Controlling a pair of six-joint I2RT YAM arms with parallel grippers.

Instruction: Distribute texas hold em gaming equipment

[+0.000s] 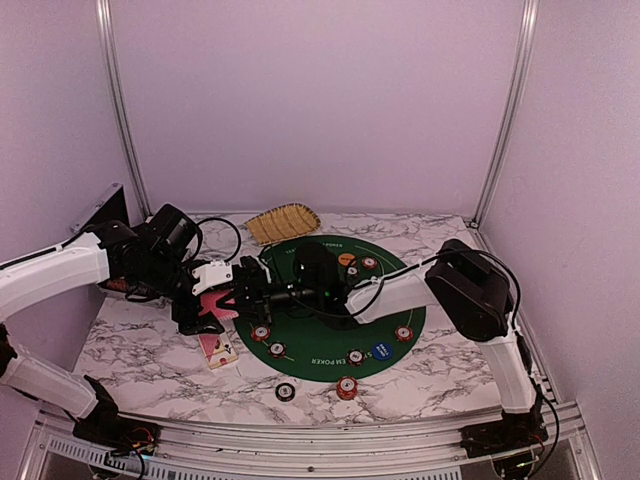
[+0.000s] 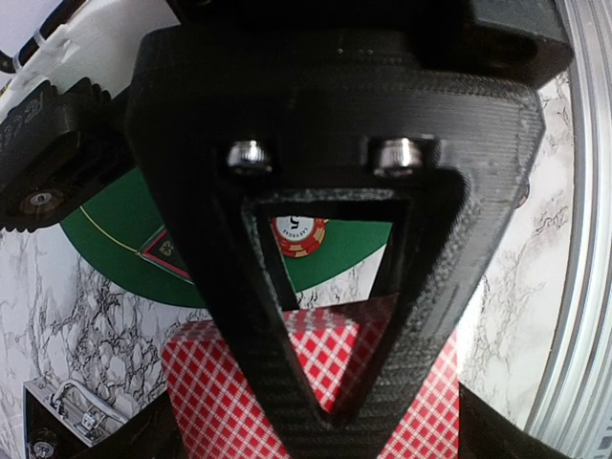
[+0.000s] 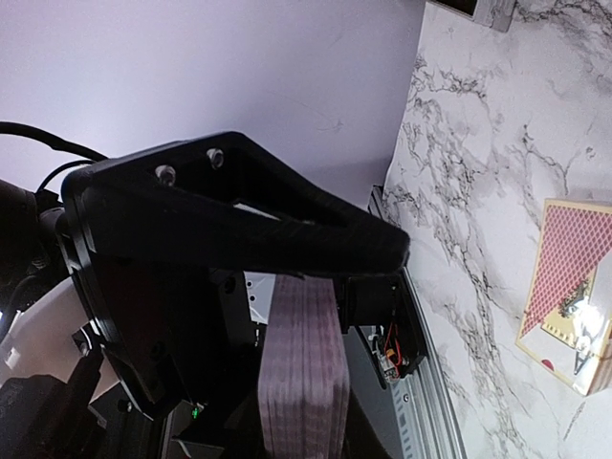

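The deck of red-backed cards [image 2: 206, 382] is held off the worktop [image 1: 150, 365], at the left rim of the green mat [image 1: 300, 338], between the two arms. It is clamped by the right claw [image 3: 325, 287]: in the right wrist view the stack is seen edge-on, pinched across its faces and hanging below the fingers. The left claw [image 1: 208, 308] is set with jaws apart, one to each side of the deck; contact with the card edges cannot be told.

Judged a two-arm deal setup: the stack is gripped by one claw so single cards can be taken by the other. The flat pinch across the faces is likely chosen so the stack is not splayed.

On the mat, striped red/white chips [image 1: 261, 333] are laid near the rim at spaced spots. A blue button [image 1: 380, 350] is placed at the near side and an orange button [image 1: 346, 259] at the far side. Seat positions are presumably marked that way.

One red chip [image 1: 346, 387] and one dark chip [image 1: 285, 392] are lying off the mat on the marble, near edge. A card box [image 1: 217, 348] is parked just left of the mat, below the claws. A yellow basket [image 1: 283, 222] is set beyond the mat's far edge.

Chips look mostly distributed; cards are judged the open item. Risk: cards could be slipped from the pinch if the top one is dragged sideways.
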